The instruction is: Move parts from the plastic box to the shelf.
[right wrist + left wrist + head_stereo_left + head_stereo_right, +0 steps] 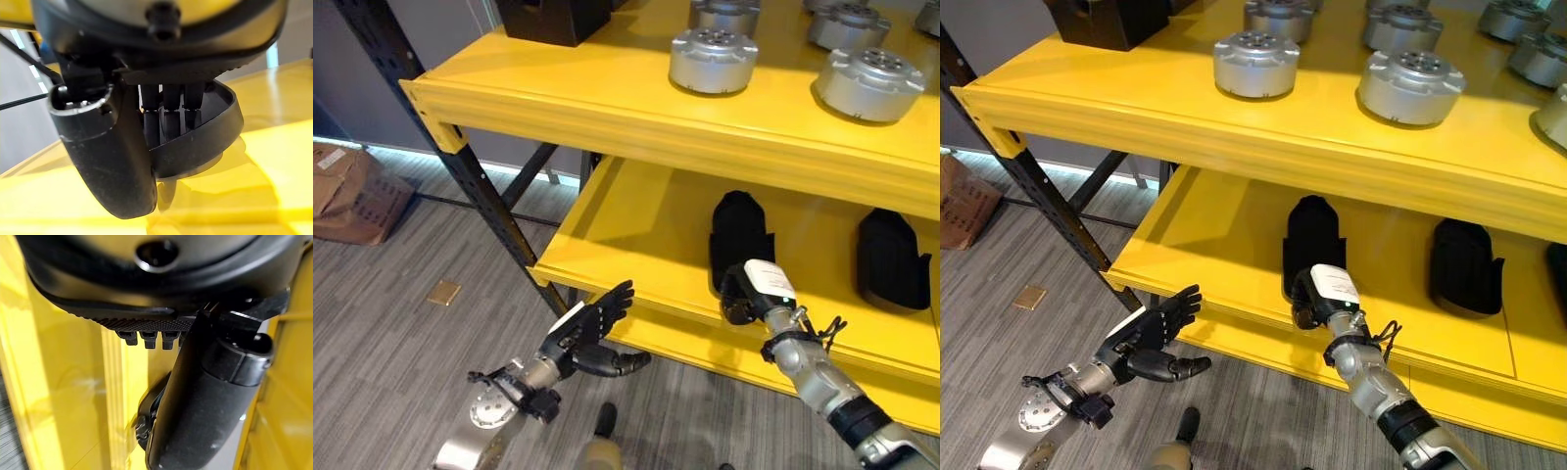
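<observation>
**Right hand on black part at lower shelf; left hand empty**

Far left: cardboard box (347,191) on the floor, a small tan tile (443,292) nearer in. Black shelf upright (440,147) runs diagonally down to the yellow shelf (636,117).

Left hand (590,328) hangs below and just in front of the lower shelf's (626,235) front lip, left of centre. Fingers straight and spread, thumb out, nothing in it.

Upper level: black block (553,18) at far left, then silver round parts (713,59) in rows running right.

Lower level: black part (739,240) held just above the board, near end at the front edge. Right hand (754,289) is at that near end; its wrist view shows the fingers (171,122) curled inside the part's curved rim (205,142) with the thumb alongside, so it has hold of it. Part is held just clear of the yellow surface.

Further right, a second black part (893,257) lies on the board, well apart from the hand.
</observation>
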